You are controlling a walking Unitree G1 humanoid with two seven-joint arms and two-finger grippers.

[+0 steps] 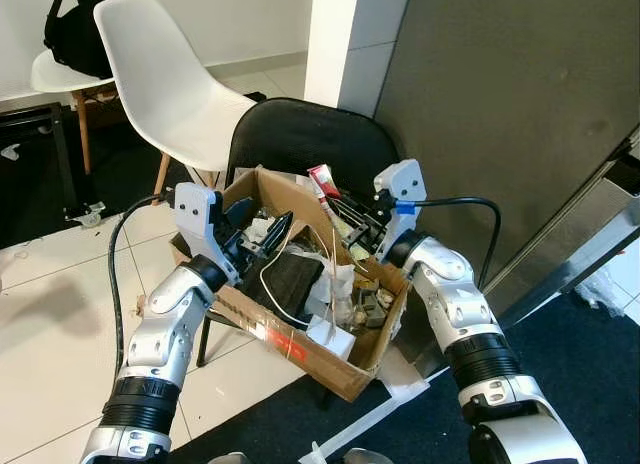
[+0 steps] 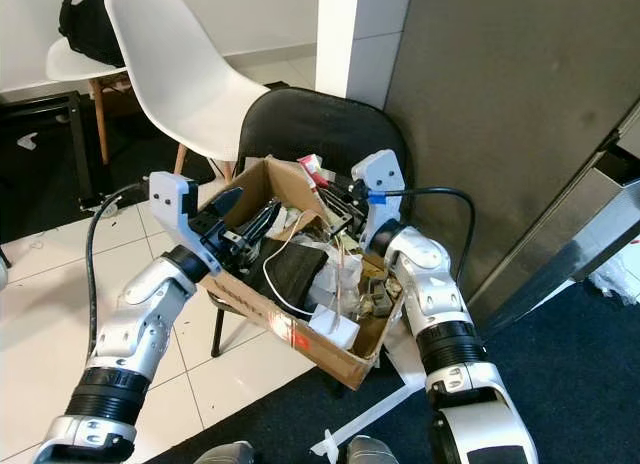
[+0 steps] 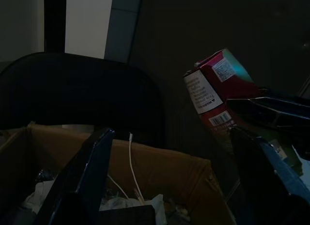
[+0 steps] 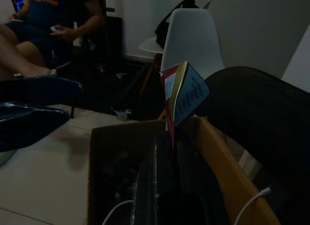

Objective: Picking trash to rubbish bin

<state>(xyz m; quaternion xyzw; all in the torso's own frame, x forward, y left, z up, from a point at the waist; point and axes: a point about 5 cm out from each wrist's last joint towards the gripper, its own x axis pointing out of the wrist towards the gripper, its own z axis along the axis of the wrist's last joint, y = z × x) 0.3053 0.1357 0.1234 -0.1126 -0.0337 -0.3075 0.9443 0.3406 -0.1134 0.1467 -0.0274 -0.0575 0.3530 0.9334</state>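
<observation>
Head camera: a cardboard box (image 1: 345, 369) full of trash sits on a black chair (image 1: 300, 134), with a white chair (image 1: 165, 79) behind it at about 11 o'clock and a grey wall panel (image 1: 500, 104) at 2 o'clock. The left gripper (image 1: 262, 234) reaches into the box from its 9 o'clock side, fingers spread apart over a black slab (image 1: 293, 282) and a white cable (image 1: 268, 294), gripping nothing. The right gripper (image 1: 340, 209) comes in from 3 o'clock at the box's far rim, pinching a red carton (image 1: 322, 178) that stands up above the cardboard edge. Crumpled white paper (image 1: 335, 279) and small dark scraps lie at the box's centre.

Left wrist camera: dim. Two black fingers (image 3: 85, 179) stand wide apart with only air between them, above the box wall (image 3: 164, 169) and the white cable (image 3: 131, 162). The red carton (image 3: 213, 87), with its white label and barcode, hangs beyond, held between the other arm's fingers to the right of the black chair (image 3: 72, 89) back.

Right wrist camera: dim. The carton (image 4: 181, 91) sticks up between the gripper's dark fingers, just above the box rim (image 4: 218, 157). The white chair (image 4: 191, 38) stands behind it, and a seated person (image 4: 53, 26) is at the far side.
</observation>
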